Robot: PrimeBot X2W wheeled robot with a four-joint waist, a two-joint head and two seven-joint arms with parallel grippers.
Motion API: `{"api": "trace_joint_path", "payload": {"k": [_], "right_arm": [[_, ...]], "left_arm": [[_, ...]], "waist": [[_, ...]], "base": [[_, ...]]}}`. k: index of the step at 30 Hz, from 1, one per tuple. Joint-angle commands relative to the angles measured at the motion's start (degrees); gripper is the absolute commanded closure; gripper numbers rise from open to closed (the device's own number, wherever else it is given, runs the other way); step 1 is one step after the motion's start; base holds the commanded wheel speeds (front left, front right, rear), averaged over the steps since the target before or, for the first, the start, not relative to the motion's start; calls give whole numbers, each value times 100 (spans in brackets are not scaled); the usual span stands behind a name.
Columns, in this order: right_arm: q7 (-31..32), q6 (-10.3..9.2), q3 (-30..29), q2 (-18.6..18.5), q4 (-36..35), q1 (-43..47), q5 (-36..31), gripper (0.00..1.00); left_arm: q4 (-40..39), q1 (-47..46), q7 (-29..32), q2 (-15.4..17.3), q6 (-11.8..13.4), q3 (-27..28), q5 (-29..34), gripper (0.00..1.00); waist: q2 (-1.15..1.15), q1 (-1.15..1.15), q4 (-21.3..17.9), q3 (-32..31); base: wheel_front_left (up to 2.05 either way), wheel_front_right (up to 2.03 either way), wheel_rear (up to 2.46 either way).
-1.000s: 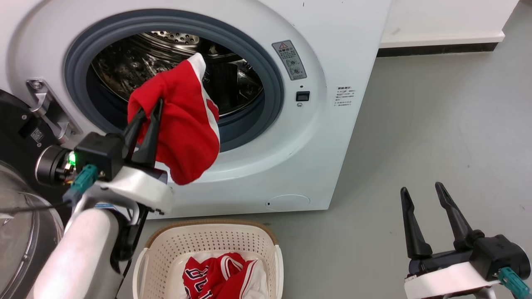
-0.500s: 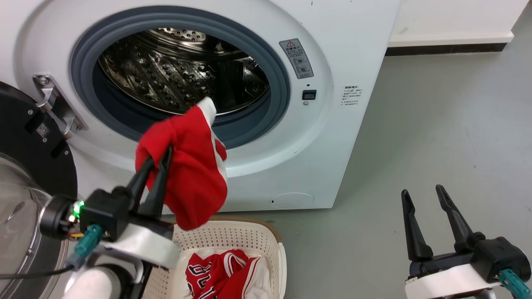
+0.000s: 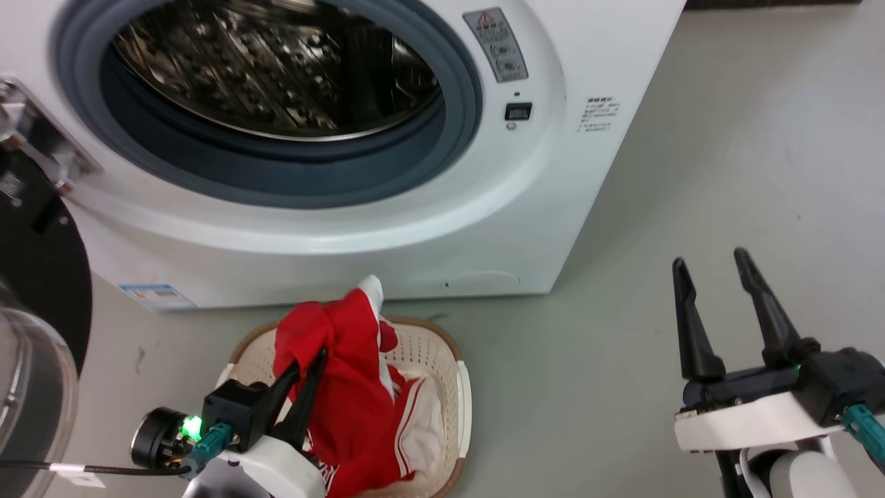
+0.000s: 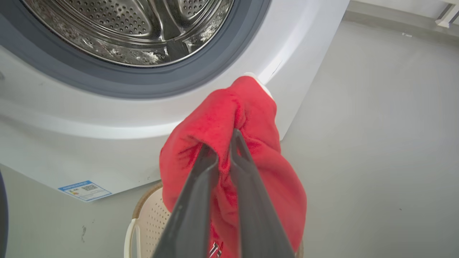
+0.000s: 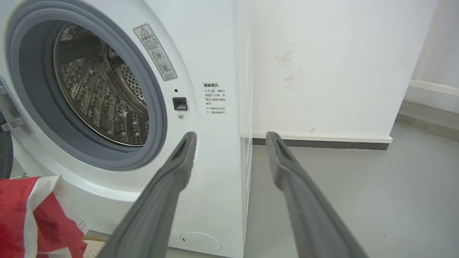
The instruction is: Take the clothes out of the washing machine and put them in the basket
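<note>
Grey floor [image 3: 691, 173] runs under the white washing machine [image 3: 539, 207]. Its door [image 3: 34, 290] is swung open at far left and the steel drum [image 3: 276, 69] is showing. Below, the left gripper [image 3: 309, 361] pinches a red garment [image 3: 352, 408] tight over the cream basket [image 3: 464, 408], where another red-and-white piece [image 3: 415, 432] lies. Rightward, the right gripper [image 3: 710, 257] hangs spread wide, holding nothing.

Warning sticker [image 5: 155, 52]: grey, on the washing machine [image 5: 215, 43] front beside the opening; it bore a red warning triangle above Chinese print too small to read.
Notice [image 5: 214, 98]: printed on the same front, headed "温馨提示"; the lines beneath were too fine to read.
Blue label [image 4: 85, 190]: low on the front, with a QR code; its text was illegible.
</note>
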Motion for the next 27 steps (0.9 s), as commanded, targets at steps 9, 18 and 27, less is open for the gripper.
{"api": "trace_joint_path", "payload": {"k": [9, 18, 27], "right_arm": [[-12, -4, -48, 2, -235, -792, -61, 0], [-13, -4, -136, 3, -382, -1317, -65, 0], [-13, -4, -184, 3, -483, -1587, 51, 0]], "left_arm": [[2065, -1015, -296, -266, -593, -210, -57, 100], [4796, -2737, -589, -928, -1080, -708, 221, 100], [6685, -3839, -505, -1289, -1254, -1139, 375, 100]], "waist": [[0, 0, -234, 1576], [0, 0, -305, 2658], [0, 0, -480, 3230]], "base": [[0, 0, 0], [0, 0, 0], [0, 0, 0]]}}
